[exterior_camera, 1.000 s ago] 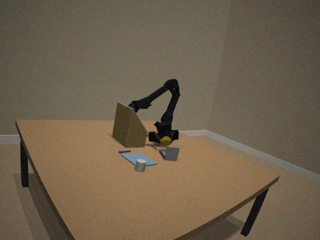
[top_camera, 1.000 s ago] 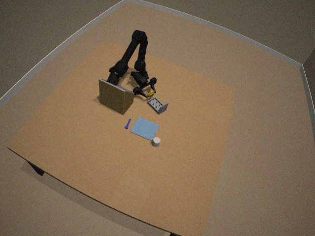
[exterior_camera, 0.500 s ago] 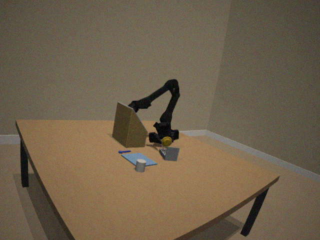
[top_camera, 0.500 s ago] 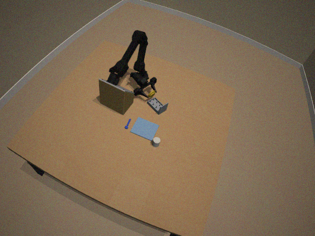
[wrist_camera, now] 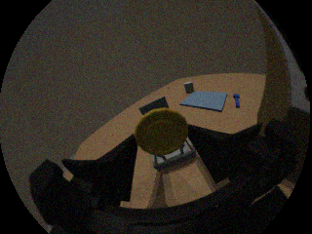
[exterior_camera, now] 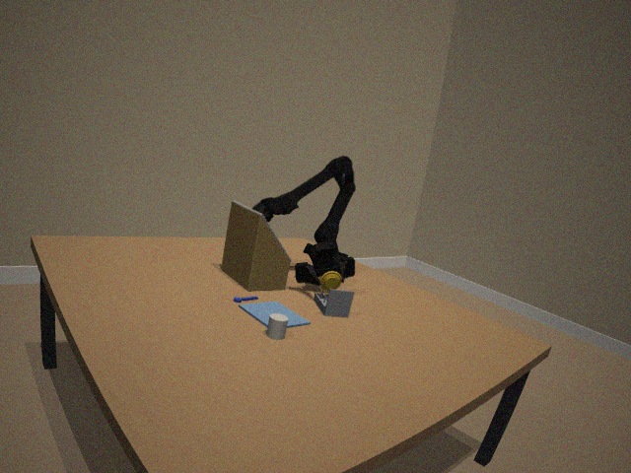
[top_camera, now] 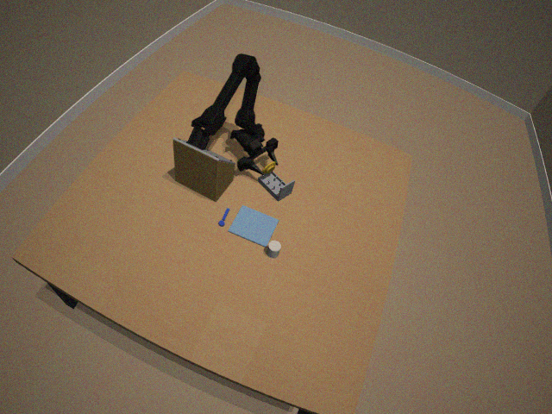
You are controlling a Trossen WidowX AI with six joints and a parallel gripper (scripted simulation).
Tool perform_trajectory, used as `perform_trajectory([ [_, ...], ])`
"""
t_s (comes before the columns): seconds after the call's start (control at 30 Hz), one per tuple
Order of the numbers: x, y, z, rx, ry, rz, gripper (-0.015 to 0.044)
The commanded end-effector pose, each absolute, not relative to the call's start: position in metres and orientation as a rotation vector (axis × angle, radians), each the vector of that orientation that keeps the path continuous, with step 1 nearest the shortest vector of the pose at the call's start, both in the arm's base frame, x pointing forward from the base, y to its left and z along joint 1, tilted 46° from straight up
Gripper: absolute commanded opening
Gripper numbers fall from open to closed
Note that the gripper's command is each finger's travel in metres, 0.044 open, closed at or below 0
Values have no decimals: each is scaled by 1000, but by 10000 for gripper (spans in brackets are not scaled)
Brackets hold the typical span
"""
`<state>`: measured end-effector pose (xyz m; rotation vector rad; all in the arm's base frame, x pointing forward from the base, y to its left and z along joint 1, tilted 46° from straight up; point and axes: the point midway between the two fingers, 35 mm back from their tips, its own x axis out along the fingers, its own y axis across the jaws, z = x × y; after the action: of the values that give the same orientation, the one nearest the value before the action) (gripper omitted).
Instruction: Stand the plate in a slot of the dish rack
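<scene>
The yellow plate (top_camera: 268, 167) stands on edge between my fingers, just above the near end of the grey dish rack (top_camera: 276, 184). My gripper (top_camera: 263, 165) is shut on the plate, low over the table. In the exterior view the plate (exterior_camera: 330, 279) hangs just above and behind the rack (exterior_camera: 336, 302). In the wrist view the plate (wrist_camera: 162, 132) faces the camera as a round disc, with the rack's rails (wrist_camera: 175, 156) right below it. I cannot tell whether the plate's lower edge touches the rack.
A tan wedge-shaped block (top_camera: 201, 168) stands right of the gripper in the wrist view, close to the arm. A light blue mat (top_camera: 254, 224), a blue spoon (top_camera: 223, 216) and a white cup (top_camera: 273, 248) lie in front of the rack.
</scene>
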<state>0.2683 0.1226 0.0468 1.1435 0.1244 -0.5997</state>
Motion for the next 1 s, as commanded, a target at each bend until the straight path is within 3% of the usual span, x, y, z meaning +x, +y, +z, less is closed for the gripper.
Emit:
perform_trajectory([
  [0.0,272,119,45,1140,125,-601,0],
  [0.97,286,122,29,1142,131,-601,0],
])
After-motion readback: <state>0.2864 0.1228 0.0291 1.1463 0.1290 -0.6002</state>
